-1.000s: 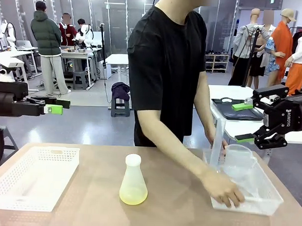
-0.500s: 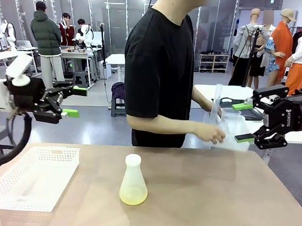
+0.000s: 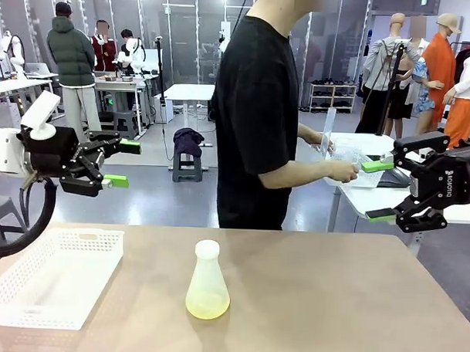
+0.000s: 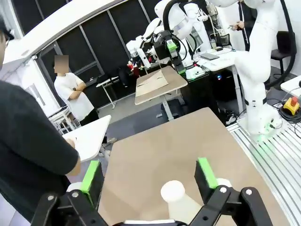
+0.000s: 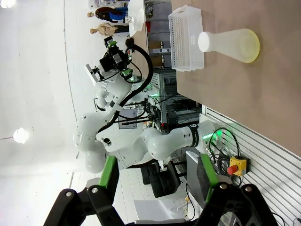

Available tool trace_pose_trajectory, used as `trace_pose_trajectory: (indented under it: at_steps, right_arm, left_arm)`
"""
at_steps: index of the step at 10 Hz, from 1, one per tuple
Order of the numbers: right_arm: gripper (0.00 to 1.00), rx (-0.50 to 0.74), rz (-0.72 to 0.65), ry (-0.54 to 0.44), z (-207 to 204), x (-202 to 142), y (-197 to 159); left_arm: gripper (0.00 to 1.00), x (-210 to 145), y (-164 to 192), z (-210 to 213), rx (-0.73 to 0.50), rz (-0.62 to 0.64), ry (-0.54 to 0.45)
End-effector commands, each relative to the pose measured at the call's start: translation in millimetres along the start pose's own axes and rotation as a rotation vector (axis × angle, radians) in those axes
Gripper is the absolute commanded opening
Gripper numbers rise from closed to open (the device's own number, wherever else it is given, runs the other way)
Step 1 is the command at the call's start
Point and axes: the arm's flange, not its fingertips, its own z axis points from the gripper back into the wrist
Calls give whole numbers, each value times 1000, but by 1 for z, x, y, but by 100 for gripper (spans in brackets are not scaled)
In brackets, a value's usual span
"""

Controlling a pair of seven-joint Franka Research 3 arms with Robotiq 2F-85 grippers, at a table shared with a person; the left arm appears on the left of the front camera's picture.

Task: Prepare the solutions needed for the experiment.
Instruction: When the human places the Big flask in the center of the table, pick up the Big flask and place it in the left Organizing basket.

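Flask (image 4: 184,207) cut off by the bottom edge of the left wrist view — neck and white stopper (image 4: 173,190) showing, clear items (image 3: 350,155) in the person's hand (image 3: 342,173), centre right of the front view, too glassy to tell apart, left arm (image 3: 4,149) running off the left edge.

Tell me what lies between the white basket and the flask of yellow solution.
Nothing: the front view shows bare table between the basket and the flask.

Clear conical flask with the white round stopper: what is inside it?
The clear conical flask holds a shallow layer of pale yellow liquid at the bottom. Its white round stopper hides the neck's inside.
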Motion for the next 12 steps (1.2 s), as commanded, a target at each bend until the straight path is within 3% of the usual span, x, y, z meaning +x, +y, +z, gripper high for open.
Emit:
trace_pose_trajectory:
  at_steps: [1, 2, 3, 7, 10, 11, 12]
  right_arm:
    - [85, 13, 12, 2, 0, 1, 1]
    - [85, 13, 12, 2, 0, 1, 1]
    - [85, 13, 12, 2, 0, 1, 1]
    - [85, 13, 12, 2, 0, 1, 1]
    - [85, 13, 12, 2, 0, 1, 1]
    - [85, 13, 12, 2, 0, 1, 1]
    - [85, 13, 12, 2, 0, 1, 1]
  left_arm:
    - [100, 3, -5, 0, 5, 6, -7]
    - [100, 0, 0, 0, 0, 0, 0]
    - [100, -17, 5, -21, -30, 36, -82]
    - [100, -54, 4, -64, -64, 150, -168]
    - [100, -95, 0, -95, -130, 325, -257]
    - [100, -99, 2, -96, -114, 342, -235]
    - [100, -87, -13, -88, -117, 253, -212]
